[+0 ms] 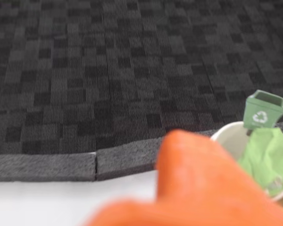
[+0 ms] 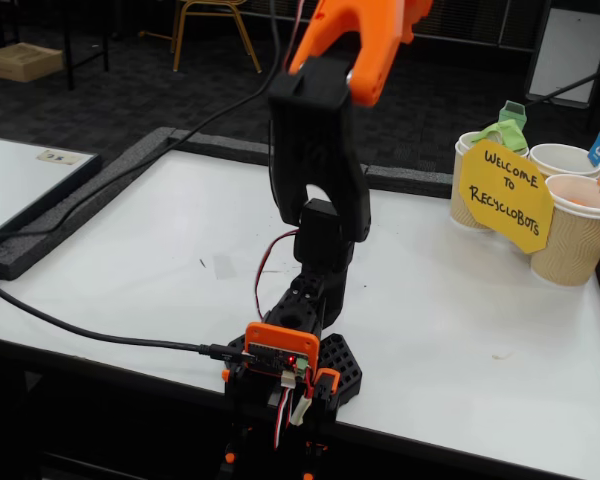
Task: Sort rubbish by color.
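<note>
Presently, in the wrist view, a large blurred orange shape, part of the gripper, fills the lower middle and right of the picture. Its fingertips cannot be made out, but the pincer is nearly shut; whether it has hold of anything cannot be told. At the right edge a beige paper cup shows part of its white rim, and the green paper wad lies inside it. A small green flag printed with a recycling mark stands at the cup's far rim. Beyond the white table runs a grey foam edge, then dark patterned carpet.

In the fixed view, the black and orange arm rises from its base at the table's near edge; its upper part leaves the top of the picture, so the pincer is only partly in sight here. At far right three cups stand close together behind the yellow sign. The green wad sits in the leftmost cup. Something orange is in the rightmost cup; the contents of the middle cup cannot be made out.
</note>
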Robot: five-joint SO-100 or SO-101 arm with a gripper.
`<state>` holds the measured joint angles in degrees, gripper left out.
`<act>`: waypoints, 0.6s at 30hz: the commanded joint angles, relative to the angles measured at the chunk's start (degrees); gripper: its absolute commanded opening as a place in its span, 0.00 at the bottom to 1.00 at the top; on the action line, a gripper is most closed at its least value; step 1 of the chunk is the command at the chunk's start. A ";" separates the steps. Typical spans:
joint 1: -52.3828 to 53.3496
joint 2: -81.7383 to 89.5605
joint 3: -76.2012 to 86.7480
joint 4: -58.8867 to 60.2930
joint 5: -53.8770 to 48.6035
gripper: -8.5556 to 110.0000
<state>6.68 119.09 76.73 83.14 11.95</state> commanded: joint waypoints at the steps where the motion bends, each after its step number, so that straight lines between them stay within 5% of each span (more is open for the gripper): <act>1: -0.97 13.18 5.71 0.26 -0.70 0.15; 18: -14.33 47.81 40.34 2.29 -0.70 0.15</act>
<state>-5.27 164.27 116.46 85.43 11.95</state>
